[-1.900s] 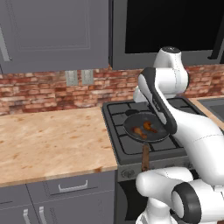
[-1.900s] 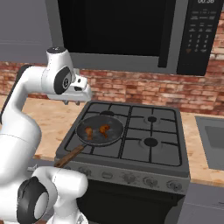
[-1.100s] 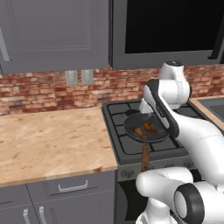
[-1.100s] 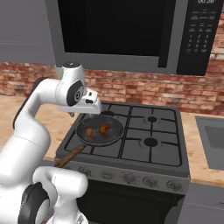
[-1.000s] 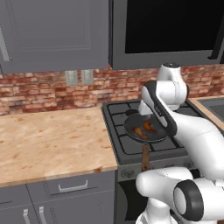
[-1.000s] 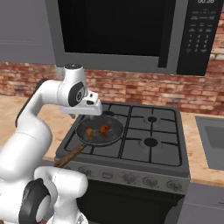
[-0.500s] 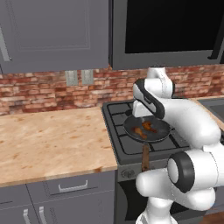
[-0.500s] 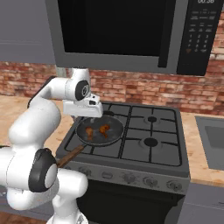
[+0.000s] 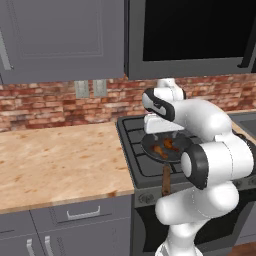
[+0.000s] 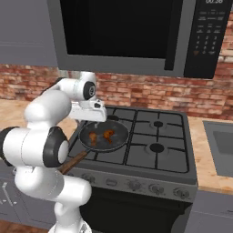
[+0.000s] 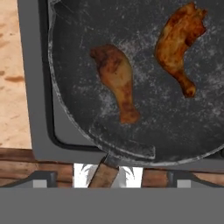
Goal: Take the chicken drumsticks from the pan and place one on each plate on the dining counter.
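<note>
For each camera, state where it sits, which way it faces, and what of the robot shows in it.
Left base view: behind the arm on its left, facing forward and down at the stove and brick wall; the white arm rises from the lower right, its hand over the pan.
Right base view: behind on its right, facing the same stove; the arm rises from the lower left.
Hand view: on the hand, looking down into the pan at two drumsticks; fingertips peek at the bottom.
All three share the pan and drumsticks.

Microwave panel: tiny keypad marks, display digits; illegible. No other text.
</note>
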